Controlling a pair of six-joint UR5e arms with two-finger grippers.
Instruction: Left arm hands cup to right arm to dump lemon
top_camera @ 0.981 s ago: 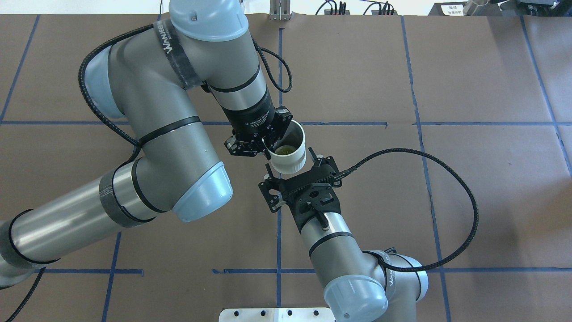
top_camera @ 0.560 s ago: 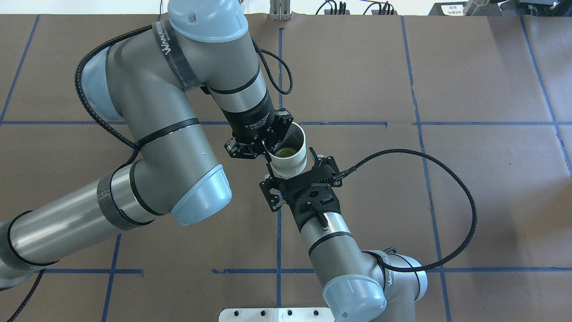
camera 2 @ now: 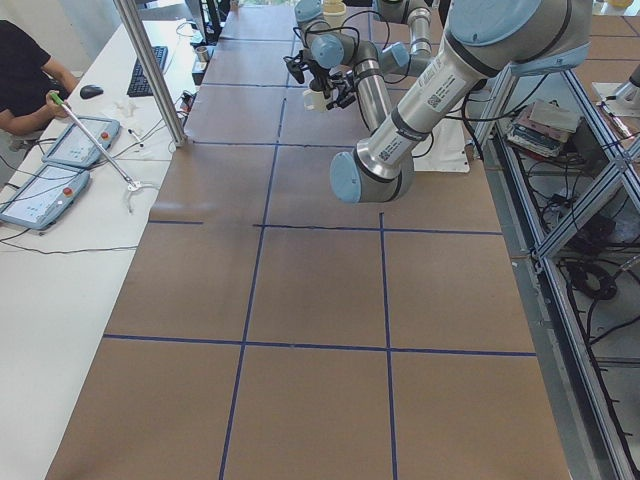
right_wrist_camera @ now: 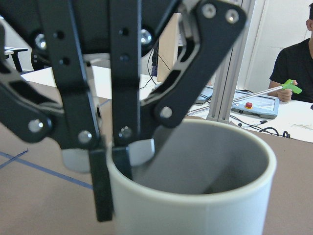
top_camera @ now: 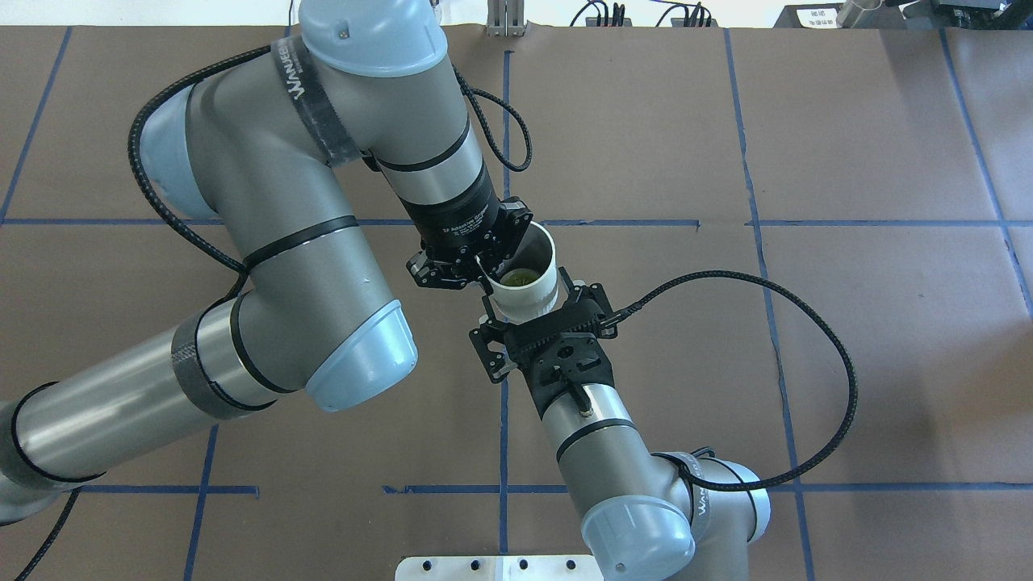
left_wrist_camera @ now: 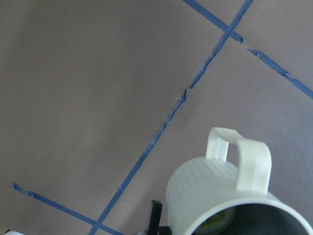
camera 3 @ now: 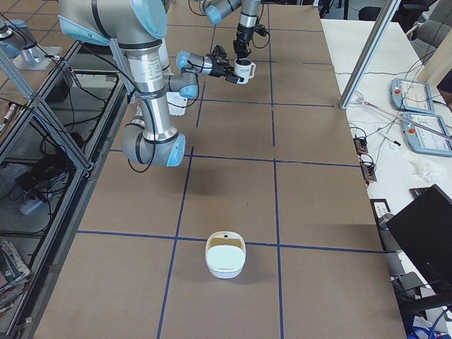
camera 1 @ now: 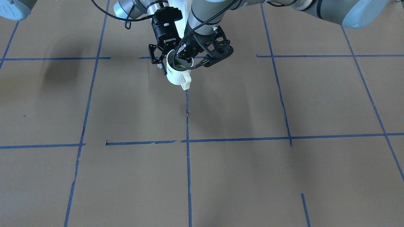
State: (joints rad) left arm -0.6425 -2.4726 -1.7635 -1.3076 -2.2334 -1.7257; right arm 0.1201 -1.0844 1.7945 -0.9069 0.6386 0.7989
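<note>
The white cup (top_camera: 529, 300) hangs above the table's middle, handle (camera 1: 186, 80) turned away from the robot. The yellowish-green lemon (top_camera: 516, 278) lies inside it and also shows in the left wrist view (left_wrist_camera: 218, 223). My left gripper (top_camera: 487, 270) is shut on the cup's rim, one finger inside and one outside (right_wrist_camera: 133, 152). My right gripper (top_camera: 530, 303), marked ROBOTIQ (camera 1: 170, 40), is open. Its splayed fingers (top_camera: 484, 313) stand on either side of the cup's lower wall. I cannot tell whether they touch it.
A white basin (camera 3: 225, 258) stands on the brown table toward the robot's right end. Blue tape lines (camera 1: 187, 126) cross the table. A white side table with teach pendants (camera 2: 75, 140) and a seated operator (camera 2: 25, 75) lies past the far edge.
My left arm has shifted the cup slightly toward the right gripper, so the cup sits deeper between its open fingers. The right arm has barely moved.
</note>
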